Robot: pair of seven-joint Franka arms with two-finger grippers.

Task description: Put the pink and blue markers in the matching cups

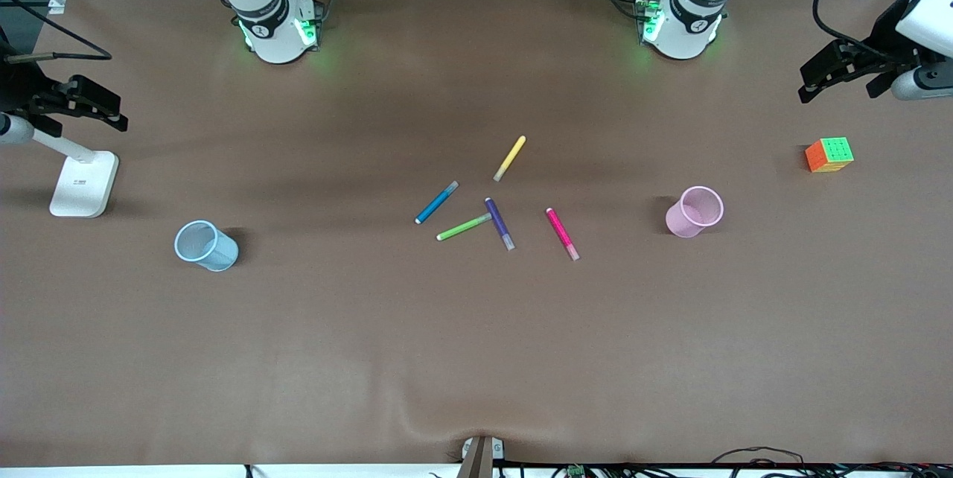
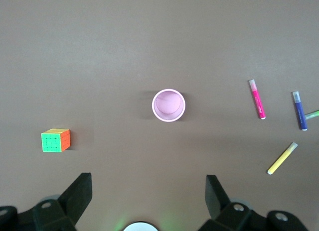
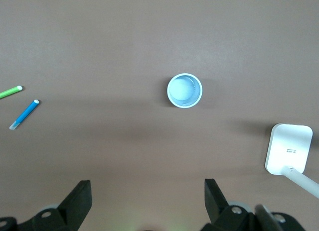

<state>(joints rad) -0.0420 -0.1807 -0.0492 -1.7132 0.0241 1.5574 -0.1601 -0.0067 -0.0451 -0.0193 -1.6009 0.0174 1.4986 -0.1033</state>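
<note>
Here, nearest the front camera first:

Blue cup (image 1: pixel 206 245): standing upright on the table (image 1: pixel 476 359) toward the right arm's end, empty, well apart from every pen.

Pink marker (image 1: pixel 562 234): lying flat near the middle of the table, between the pen cluster and the pink cup.

Pink cup (image 1: pixel 695 211): standing upright toward the left arm's end, empty, near the pink marker but not touching it.

Blue marker (image 1: pixel 437 202): lying flat at the cluster's edge toward the right arm's end, just beside the green pen (image 1: pixel 464 227).

Purple pen (image 1: pixel 499 223): lying with its end touching or nearly touching the green pen; the yellow pen (image 1: pixel 510 158) is lying farther from the camera.

Cube (image 1: pixel 829 155) and white stand (image 1: pixel 84 182): sitting at the two ends of the table, clear of the work.

Left gripper (image 2: pixel 148 191): hanging high over the left arm's end, jaws spread wide, holding nothing.

Right gripper (image 3: pixel 147 193): waiting likewise over the right arm's end, jaws wide and empty.

Risk: the blue marker is lying close to the green pen, so a descending jaw is likely to nudge or catch the wrong pen; a marker released off-centre may be tipping a light cup over.
</note>
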